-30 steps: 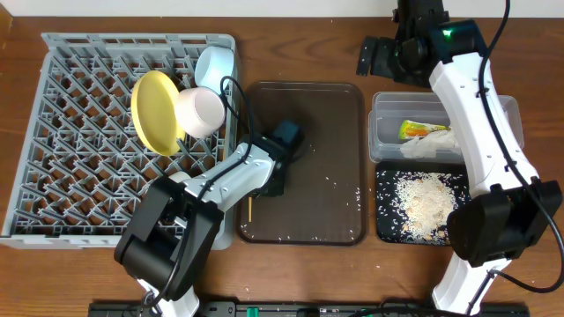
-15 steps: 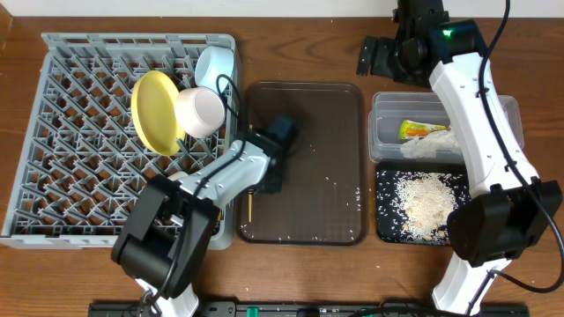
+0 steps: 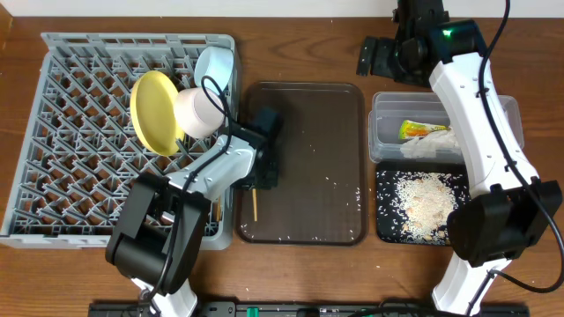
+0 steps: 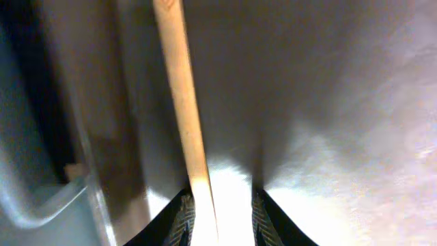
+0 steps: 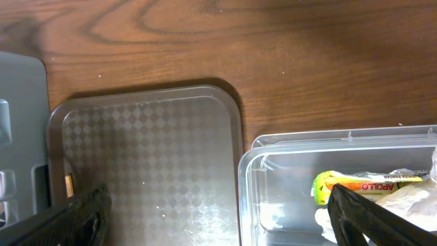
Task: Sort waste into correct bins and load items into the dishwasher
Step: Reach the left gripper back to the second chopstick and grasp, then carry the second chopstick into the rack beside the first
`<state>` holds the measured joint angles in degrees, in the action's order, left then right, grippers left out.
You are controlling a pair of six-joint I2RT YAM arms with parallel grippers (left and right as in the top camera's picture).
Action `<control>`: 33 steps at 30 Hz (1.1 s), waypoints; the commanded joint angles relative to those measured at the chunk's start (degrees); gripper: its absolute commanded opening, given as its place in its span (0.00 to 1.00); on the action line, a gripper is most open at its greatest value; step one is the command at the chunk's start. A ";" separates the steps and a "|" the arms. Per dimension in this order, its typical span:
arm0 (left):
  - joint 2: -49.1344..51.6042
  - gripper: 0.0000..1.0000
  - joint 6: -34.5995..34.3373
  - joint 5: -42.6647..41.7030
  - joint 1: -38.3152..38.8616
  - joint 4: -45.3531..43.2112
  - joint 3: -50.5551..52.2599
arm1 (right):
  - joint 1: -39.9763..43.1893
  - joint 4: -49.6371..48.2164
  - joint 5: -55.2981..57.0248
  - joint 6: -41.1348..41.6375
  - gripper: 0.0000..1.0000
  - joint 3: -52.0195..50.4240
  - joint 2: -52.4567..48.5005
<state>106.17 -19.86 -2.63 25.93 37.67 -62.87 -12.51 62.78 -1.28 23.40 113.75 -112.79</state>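
Observation:
A thin wooden chopstick [image 3: 254, 204] lies along the left side of the dark brown serving tray [image 3: 317, 132]. My left gripper [image 3: 263, 167] points down over its middle. In the left wrist view the chopstick [image 4: 181, 89] runs between the narrowly open jaws of the left gripper [image 4: 222, 208]; it touches one finger and a gap shows to the other. The right gripper [image 5: 225, 219] hangs wide open and empty, high over the table's back. The dishwasher rack [image 3: 79, 176] holds a yellow plate [image 3: 152, 110], a white cup [image 3: 201, 110] and a light-blue cup [image 3: 216, 63].
The clear tub [image 3: 388, 106] holds the snack wrapper [image 3: 419, 130] and the tissue [image 3: 432, 145]. The black tray [image 3: 383, 224] in front of it holds rice crumbs [image 3: 423, 201]. A few crumbs [image 3: 357, 192] lie on the brown tray's right side.
My left gripper has stayed near the brown tray's left edge, over the chopstick, and its jaws have narrowed. The right arm has not moved.

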 commanded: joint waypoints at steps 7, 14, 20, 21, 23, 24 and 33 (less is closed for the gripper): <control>1.31 0.23 0.72 -4.48 0.68 -3.65 4.42 | 0.07 0.04 0.61 -0.76 0.99 -0.17 -0.15; 1.31 0.19 0.68 -4.39 2.91 -5.49 4.44 | 0.09 0.04 0.61 -0.76 0.99 -0.17 -0.15; 1.31 0.13 -0.79 -3.15 5.11 -5.86 4.44 | 0.09 0.04 0.61 -0.76 0.99 -0.17 -0.15; 1.31 0.12 -0.76 -3.13 5.44 -5.84 4.44 | 0.09 0.04 0.61 -0.76 0.99 -0.17 -0.15; 1.31 0.11 -0.79 -2.69 6.05 -5.70 4.44 | 0.07 0.04 0.61 -0.76 0.99 -0.17 -0.15; 1.31 0.11 -0.76 -2.64 6.40 -5.66 4.44 | 0.07 0.04 0.61 -0.76 0.99 -0.17 -0.15; 1.31 0.23 -0.83 2.45 6.99 -7.32 4.44 | 0.07 0.04 0.61 -0.76 0.99 -0.17 -0.15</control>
<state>105.01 -20.45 -2.50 32.99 30.83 -60.80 -12.51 62.78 -1.26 23.40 113.75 -112.79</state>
